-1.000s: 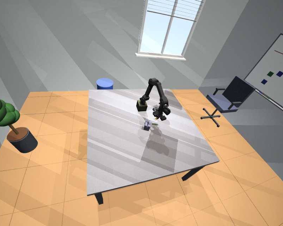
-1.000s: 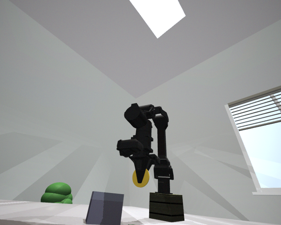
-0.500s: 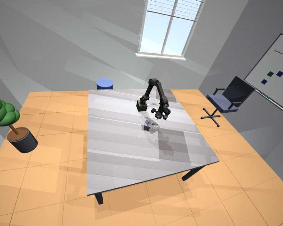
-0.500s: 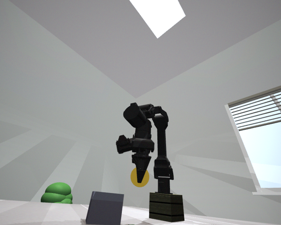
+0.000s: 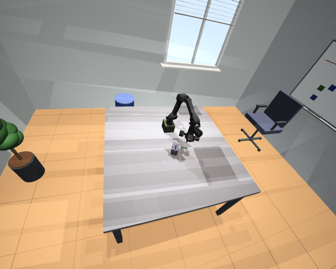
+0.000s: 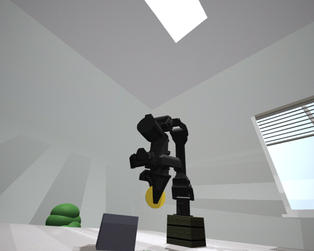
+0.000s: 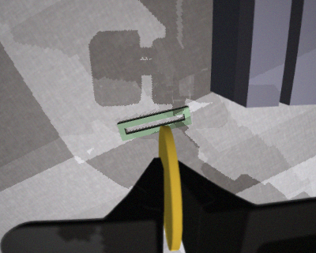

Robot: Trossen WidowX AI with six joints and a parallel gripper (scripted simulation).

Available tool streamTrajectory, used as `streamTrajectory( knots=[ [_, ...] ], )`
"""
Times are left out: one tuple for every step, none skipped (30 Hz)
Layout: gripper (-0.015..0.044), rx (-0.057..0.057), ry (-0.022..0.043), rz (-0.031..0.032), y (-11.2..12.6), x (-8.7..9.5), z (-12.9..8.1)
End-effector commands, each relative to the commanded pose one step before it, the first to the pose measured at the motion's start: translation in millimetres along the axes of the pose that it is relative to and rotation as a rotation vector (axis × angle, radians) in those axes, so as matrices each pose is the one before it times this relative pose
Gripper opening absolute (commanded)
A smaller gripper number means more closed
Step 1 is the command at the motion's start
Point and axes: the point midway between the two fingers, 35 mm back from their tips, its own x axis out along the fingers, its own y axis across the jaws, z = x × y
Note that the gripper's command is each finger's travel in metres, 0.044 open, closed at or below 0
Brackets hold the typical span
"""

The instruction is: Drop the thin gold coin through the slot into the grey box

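Coin (image 6: 155, 197), gold, one. Held aloft at centre frame in the exterior view, well above the desk (image 5: 162, 185); pinched across its flat faces by the pincer (image 6: 157, 195), which is clenched on it. In the wrist view the coin's rim points forward and edge-on, an attitude that, by judgement, suits entry into a narrow opening.

Holder (image 7: 154, 123), pale to dark green, one. Lies on the desk at mid-frame of the wrist view, its groove vacant, just beyond the coin's far edge.

Box (image 7: 266, 51), grey, one. Upper right of the wrist view, near the holder; one dark slot (image 7: 291, 51) runs along its lid. Coin not yet over it; slot and coin edge look roughly parallel.

Arm pedestal (image 6: 186, 231), dark olive, one, on the desk behind the box.

Beyond the desk: one chair (image 5: 271, 117), one potted plant (image 5: 6, 141), one blue bin (image 5: 124, 99).
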Motion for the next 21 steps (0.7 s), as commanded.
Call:
streamTrajectory(
  knots=[
    [0.0000, -0.0147, 0.00526, 0.00292, -1.92, 0.04, 2.13],
    [0.0000, -0.0001, -0.00016, -0.00027, -1.79, 0.02, 1.90],
    [0.0000, -0.0001, -0.00015, -0.00027, -1.81, 0.02, 1.88],
    [0.0000, -0.0001, -0.00015, -0.00027, -1.83, 0.02, 1.87],
    [0.0000, -0.0001, -0.00015, -0.00026, -1.85, 0.02, 1.85],
    [0.0000, -0.0001, -0.00015, -0.00026, -1.86, 0.02, 1.84],
    [0.0000, -0.0001, -0.00015, -0.00025, -1.88, 0.02, 1.82],
    [0.0000, -0.0001, -0.00015, -0.00025, -1.90, 0.02, 1.80],
    [0.0000, 0.0000, -0.00015, -0.00025, -1.91, 0.01, 1.79],
    [0.0000, 0.0000, -0.00014, -0.00024, -1.93, 0.01, 1.78],
    [0.0000, 0.0000, -0.00014, -0.00024, -1.94, 0.01, 1.76],
    [0.0000, 0.0000, -0.00014, -0.00024, -1.96, 0.01, 1.74],
    [0.0000, 0.0000, -0.00014, -0.00023, -1.97, 0.01, 1.73],
    [0.0000, 0.0000, -0.00014, -0.00023, -1.99, 0.01, 1.71],
    [0.0000, 0.0000, -0.00014, -0.00023, -2.01, 0.01, 1.69],
    [0.0000, 0.0000, -0.00014, -0.00022, -2.02, 0.01, 1.68],
    [0.0000, 0.0000, -0.00014, -0.00022, -2.04, 0.01, 1.66],
    [0.0000, 0.0000, -0.00014, -0.00021, -2.05, 0.00, 1.64],
    [0.0000, 0.0000, -0.00014, -0.00021, -2.06, 0.00, 1.63],
    [0.0000, 0.0000, -0.00014, -0.00021, -2.08, 0.00, 1.61],
    [0.0000, 0.0000, -0.00014, -0.00020, -2.10, 0.00, 1.59]
  ],
)
